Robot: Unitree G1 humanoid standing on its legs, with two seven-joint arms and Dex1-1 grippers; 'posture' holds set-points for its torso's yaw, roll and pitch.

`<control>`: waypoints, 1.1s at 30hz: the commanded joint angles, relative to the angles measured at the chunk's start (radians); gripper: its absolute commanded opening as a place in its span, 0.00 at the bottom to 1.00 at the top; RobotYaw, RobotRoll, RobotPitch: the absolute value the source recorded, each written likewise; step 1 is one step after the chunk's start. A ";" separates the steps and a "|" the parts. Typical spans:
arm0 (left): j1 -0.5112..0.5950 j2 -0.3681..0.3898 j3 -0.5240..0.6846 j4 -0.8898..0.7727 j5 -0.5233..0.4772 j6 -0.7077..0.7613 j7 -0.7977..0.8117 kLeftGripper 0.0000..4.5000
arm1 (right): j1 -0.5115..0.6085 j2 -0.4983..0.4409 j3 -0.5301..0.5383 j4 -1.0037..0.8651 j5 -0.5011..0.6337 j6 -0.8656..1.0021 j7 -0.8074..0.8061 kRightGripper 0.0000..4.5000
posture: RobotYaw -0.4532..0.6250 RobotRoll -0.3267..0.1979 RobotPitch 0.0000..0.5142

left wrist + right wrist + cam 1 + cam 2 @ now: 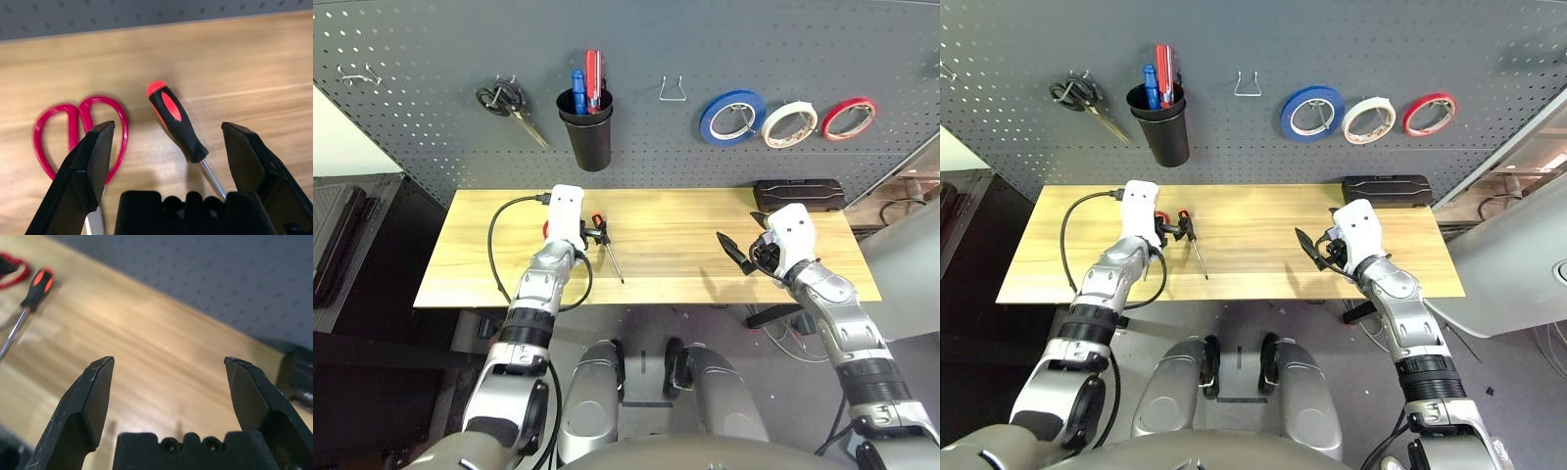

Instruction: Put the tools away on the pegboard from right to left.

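Below, glossy red-handled scissors [79, 117] lie on pale, grained wood [244, 73].

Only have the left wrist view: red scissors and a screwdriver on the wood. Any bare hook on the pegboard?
Observer: Yes, a bare hook between the black cup and the blue tape roll.
Operator: White tape already up?
Observer: Yes, the white tape roll hangs between the blue and red rolls.
Operator: Right gripper holding anything?
Observer: No, the right gripper is open and empty over the table.
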 commanded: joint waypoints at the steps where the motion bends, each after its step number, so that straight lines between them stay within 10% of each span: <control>1: -0.040 -0.025 -0.001 0.093 0.013 0.013 0.027 1.00 | 0.024 -0.022 0.042 -0.044 0.001 0.065 0.052 1.00 | 0.55 0.62 0.39; 17: -0.095 -0.074 0.015 0.215 0.005 -0.024 0.081 1.00 | 0.061 -0.028 0.041 -0.104 0.002 0.090 0.059 1.00 | 0.52 0.62 0.46; 33: 0.212 -0.001 -0.005 -0.407 -0.092 -0.169 -0.188 1.00 | 0.029 0.048 -0.087 -0.077 0.027 -0.017 -0.121 1.00 | 0.52 0.62 0.44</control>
